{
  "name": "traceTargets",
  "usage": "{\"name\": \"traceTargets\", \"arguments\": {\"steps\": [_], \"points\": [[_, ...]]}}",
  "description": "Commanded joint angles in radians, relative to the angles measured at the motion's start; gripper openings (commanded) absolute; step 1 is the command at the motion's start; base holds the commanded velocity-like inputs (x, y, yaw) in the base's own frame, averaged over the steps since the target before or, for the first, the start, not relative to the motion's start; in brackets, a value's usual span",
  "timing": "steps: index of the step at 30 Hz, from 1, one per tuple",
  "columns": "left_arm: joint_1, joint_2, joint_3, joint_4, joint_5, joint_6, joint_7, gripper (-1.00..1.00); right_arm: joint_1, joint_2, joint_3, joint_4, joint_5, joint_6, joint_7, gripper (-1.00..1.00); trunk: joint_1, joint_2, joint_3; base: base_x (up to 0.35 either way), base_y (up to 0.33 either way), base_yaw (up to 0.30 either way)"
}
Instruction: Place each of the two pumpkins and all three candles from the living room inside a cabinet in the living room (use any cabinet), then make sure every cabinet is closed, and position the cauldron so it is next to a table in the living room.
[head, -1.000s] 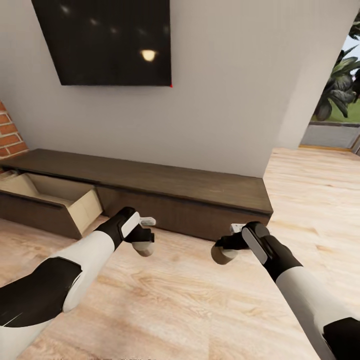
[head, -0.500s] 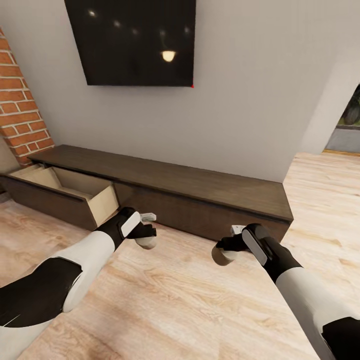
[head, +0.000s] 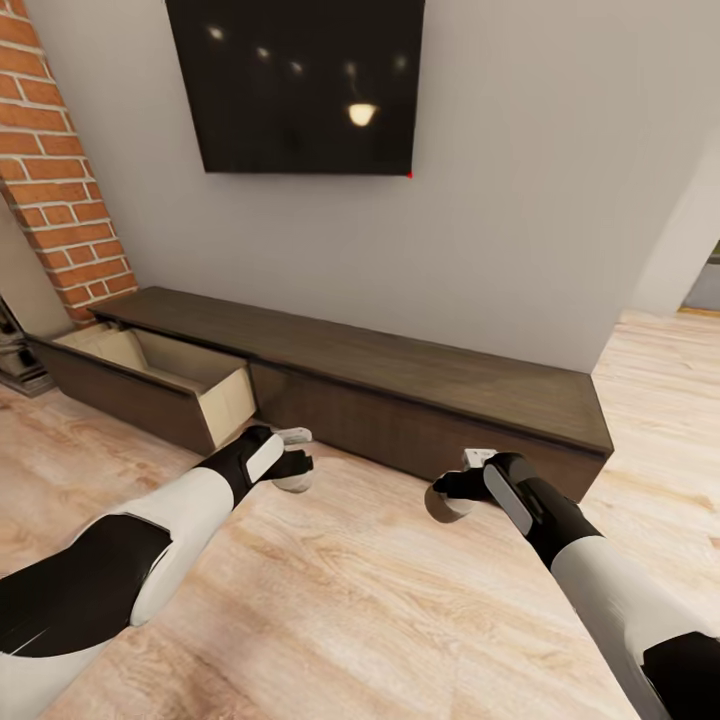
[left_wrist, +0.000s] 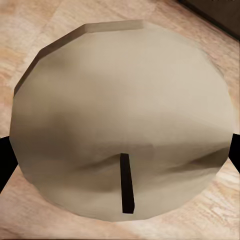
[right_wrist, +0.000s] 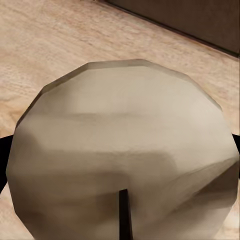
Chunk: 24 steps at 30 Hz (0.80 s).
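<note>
no readable text, labels or numbers

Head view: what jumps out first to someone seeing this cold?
The long dark-brown cabinet along the wall, with its leftmost drawer pulled open to show a pale wood interior. Above it hangs a big black screen, with a red brick column at far left. Nearer the camera, the left gripper and right gripper each hold a squat beige candle over the wood floor.

Even, soft, bright rendered light. The dark wall screen (head: 300, 85) mirrors ceiling lamps as small glints. Faint shadows under the cabinet (head: 400, 400). Wrist views show a close candle (left_wrist: 122, 120), softly shaded.
</note>
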Motion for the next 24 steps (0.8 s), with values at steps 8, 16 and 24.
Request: {"name": "traceTargets", "arguments": {"steps": [8, 16, 24], "points": [[-0.001, -0.01, -0.008, 0.001, 0.007, 0.002, 0.008, -1.0, 0.001, -0.002, 0.008, -0.002, -0.002, 0.0, -0.01, -1.0, 0.0, 0.0, 0.008, 0.0, 0.0, 0.219], [-0.001, -0.007, -0.008, 0.026, 0.007, -0.059, 0.008, -1.0, 0.001, -0.002, 0.013, -0.002, 0.014, -0.001, -0.011, -1.0, 0.0, 0.0, 0.017, 0.0, 0.0, 0.216], [-0.001, -0.004, -0.006, 0.025, 0.008, -0.074, 0.008, -1.0, 0.001, -0.002, 0.014, -0.002, 0.021, -0.001, -0.01, -1.0, 0.0, 0.0, 0.025, 0.0, 0.0, 0.218]]}}
